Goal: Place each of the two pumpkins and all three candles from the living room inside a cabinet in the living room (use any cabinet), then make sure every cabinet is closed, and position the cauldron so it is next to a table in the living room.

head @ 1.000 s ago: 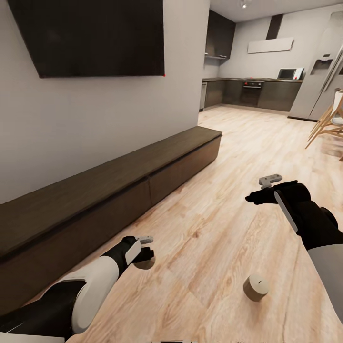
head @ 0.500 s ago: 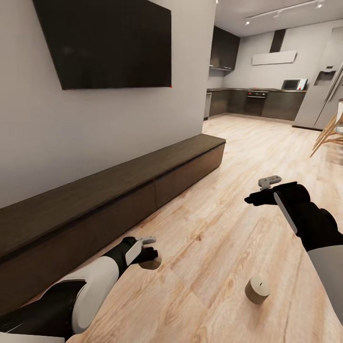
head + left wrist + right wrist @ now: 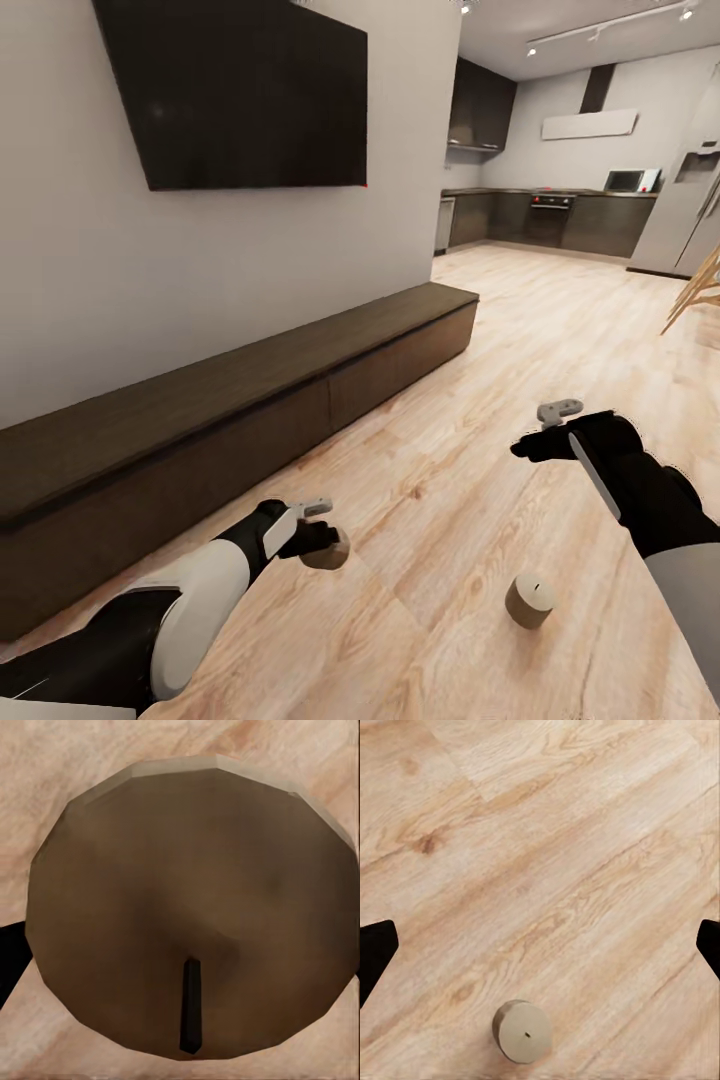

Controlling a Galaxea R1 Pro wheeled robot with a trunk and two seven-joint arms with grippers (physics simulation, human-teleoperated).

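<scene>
My left gripper (image 3: 318, 540) is shut on a beige candle (image 3: 330, 553), held low over the wooden floor in front of the long dark brown cabinet (image 3: 250, 385). In the left wrist view the candle's top (image 3: 187, 900) with its dark wick is very close. A second candle (image 3: 529, 601) stands upright on the floor at the lower right, and the right wrist view looks down on it (image 3: 523, 1030). My right gripper (image 3: 532, 446) hovers open above and beyond that candle, its dark fingertips (image 3: 375, 952) wide apart. The cabinet's door panels look closed.
A dark TV (image 3: 240, 90) hangs on the grey wall above the cabinet. Wooden floor (image 3: 450, 330) runs on to a kitchen with dark cupboards (image 3: 560, 220) and a fridge (image 3: 690, 215). Wooden chair legs (image 3: 700, 290) show at the far right edge.
The camera has tilted up and swung a little, so the whole picture shifted. My left gripper has edged forward and right with its candle. The right gripper has moved down in the view.
</scene>
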